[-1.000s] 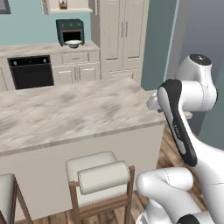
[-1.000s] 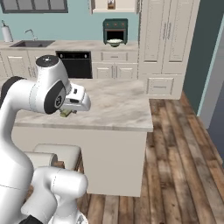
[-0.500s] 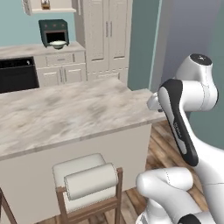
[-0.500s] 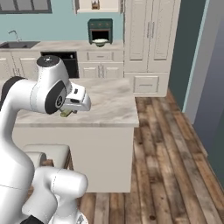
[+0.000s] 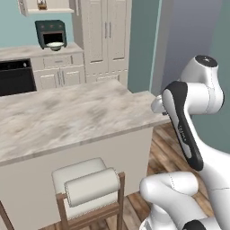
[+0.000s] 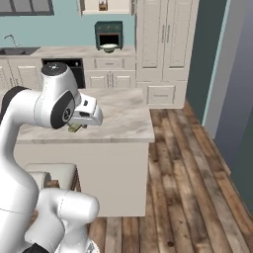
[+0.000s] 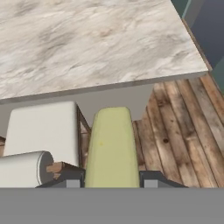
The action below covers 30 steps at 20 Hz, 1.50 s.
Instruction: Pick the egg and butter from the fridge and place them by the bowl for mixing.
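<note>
My gripper (image 7: 111, 179) is shut on the butter (image 7: 109, 148), a pale yellow stick that points forward between the fingers. It hangs beside a stool just off the near edge of the marble island (image 7: 87, 43). From the right base view the gripper (image 6: 76, 127) sits below the wrist with the butter (image 6: 74, 129) peeking out. The bowl (image 6: 109, 47) stands on the far back counter in front of the dark green toaster oven (image 6: 109, 33), and the same bowl (image 5: 55, 45) is far from the hand. The egg is out of view. A tall grey panel (image 5: 188, 40) at the right may belong to the fridge; I cannot tell.
The island (image 5: 67, 117) lies between me and the back counter. A cushioned stool (image 5: 90, 188) stands at its near side. Cream pantry cupboards (image 6: 163, 44) rise beside the back counter, a black oven (image 5: 15, 78) is set in it. Wooden floor (image 6: 188, 173) runs past the island's right end.
The whole scene has slid leftward in both base views, so the base has moved. The arm keeps its pose with the butter held.
</note>
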Tool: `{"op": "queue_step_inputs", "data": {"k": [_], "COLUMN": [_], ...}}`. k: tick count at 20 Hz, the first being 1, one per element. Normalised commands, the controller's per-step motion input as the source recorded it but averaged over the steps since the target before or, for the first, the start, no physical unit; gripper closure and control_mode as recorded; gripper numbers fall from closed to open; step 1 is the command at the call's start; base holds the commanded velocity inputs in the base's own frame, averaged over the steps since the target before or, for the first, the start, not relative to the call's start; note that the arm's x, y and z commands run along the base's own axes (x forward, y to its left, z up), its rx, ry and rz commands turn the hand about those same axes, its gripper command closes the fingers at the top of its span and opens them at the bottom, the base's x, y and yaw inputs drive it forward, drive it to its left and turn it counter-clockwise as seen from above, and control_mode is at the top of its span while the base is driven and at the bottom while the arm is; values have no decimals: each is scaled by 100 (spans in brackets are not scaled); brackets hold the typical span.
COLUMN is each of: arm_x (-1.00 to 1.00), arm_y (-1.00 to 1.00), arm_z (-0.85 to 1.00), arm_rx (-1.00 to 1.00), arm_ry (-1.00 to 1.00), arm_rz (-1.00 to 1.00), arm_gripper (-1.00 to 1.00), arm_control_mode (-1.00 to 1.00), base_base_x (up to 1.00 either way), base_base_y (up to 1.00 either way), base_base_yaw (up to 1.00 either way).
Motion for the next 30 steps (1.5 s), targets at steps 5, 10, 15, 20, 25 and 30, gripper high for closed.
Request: {"op": "queue_step_inputs", "data": {"k": [5, 10, 15, 20, 25, 30], "arm_x": [0, 0, 0, 0, 0, 0], "arm_y": [0, 0, 0, 0, 0, 0], "arm_z": [0, 0, 0, 0, 0, 0], "arm_rx": [0, 0, 0, 0, 0, 0], "arm_ry": [0, 0, 0, 0, 0, 0], "arm_rz": [0, 0, 0, 0, 0, 0], "arm_gripper": [100, 100, 100, 100, 100, 100], "arm_control_mode": [100, 100, 100, 100, 100, 100], "base_base_x": [45, 37, 32, 20, 1, -12], "base_base_y": [-51, -44, -24, -21, -16, -25], "base_base_yaw": [-4, -14, -32, -52, -62, -46]}}
